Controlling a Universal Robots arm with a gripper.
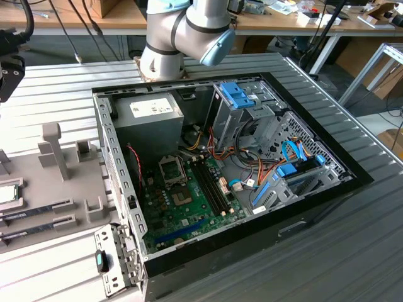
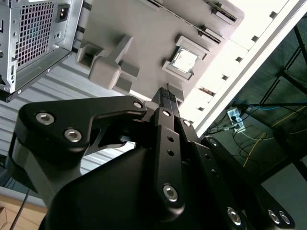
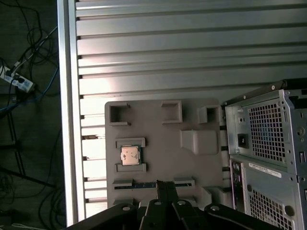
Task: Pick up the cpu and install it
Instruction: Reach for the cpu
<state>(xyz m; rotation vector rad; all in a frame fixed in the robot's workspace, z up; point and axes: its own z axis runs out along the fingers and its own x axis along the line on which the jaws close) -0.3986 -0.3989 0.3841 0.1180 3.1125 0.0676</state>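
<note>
Sitting in its nest on the tray (image 1: 31, 173), the cpu (image 1: 7, 194) lies at the exterior view's left edge, on the counter (image 1: 63, 94) and well apart from the open computer case (image 1: 252, 242); a white label (image 1: 151, 108) on the power supply (image 1: 141, 129) carries print too small to tell. In the second wrist view the gripper (image 2: 166, 96) hangs above the tray, jaws drawn narrow and holding nothing, with the cpu (image 2: 184, 60) beyond the tips and off to one side. In the first wrist view the square cpu (image 3: 129, 155), with no long axis, lies near the gripper (image 3: 166, 186), aside from its line.
</note>
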